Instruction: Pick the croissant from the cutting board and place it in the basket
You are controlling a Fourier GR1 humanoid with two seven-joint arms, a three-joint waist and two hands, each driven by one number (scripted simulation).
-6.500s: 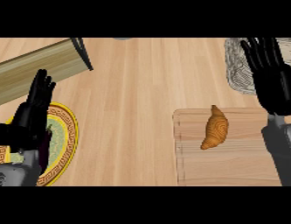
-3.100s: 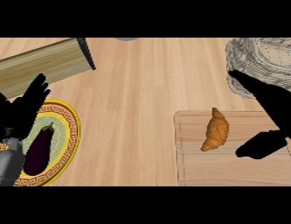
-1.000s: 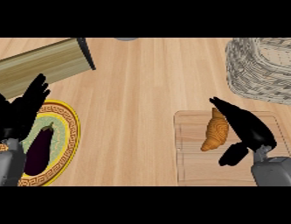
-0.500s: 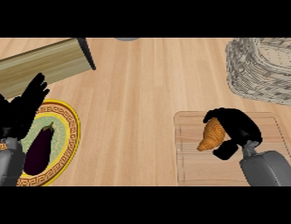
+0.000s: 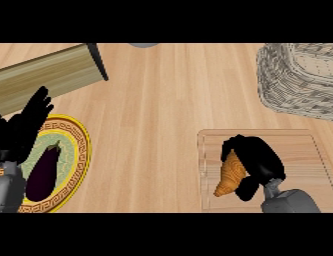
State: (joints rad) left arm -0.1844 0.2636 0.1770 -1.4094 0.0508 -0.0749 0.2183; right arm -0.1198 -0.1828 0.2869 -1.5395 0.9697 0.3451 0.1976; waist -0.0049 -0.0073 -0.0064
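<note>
At the far left the left hand [image 5: 17, 131] rests with fingers straight, above a yellow-rimmed plate [image 5: 80, 150] bearing an eggplant [image 5: 45, 167], out of the way. On the cutting board [image 5: 309, 150], the right hand [image 5: 254, 160] curls round the croissant [image 5: 230, 175], apparently securing it for lifting. The wicker basket [image 5: 294, 85], its destination, stands beyond, upper right.
</note>
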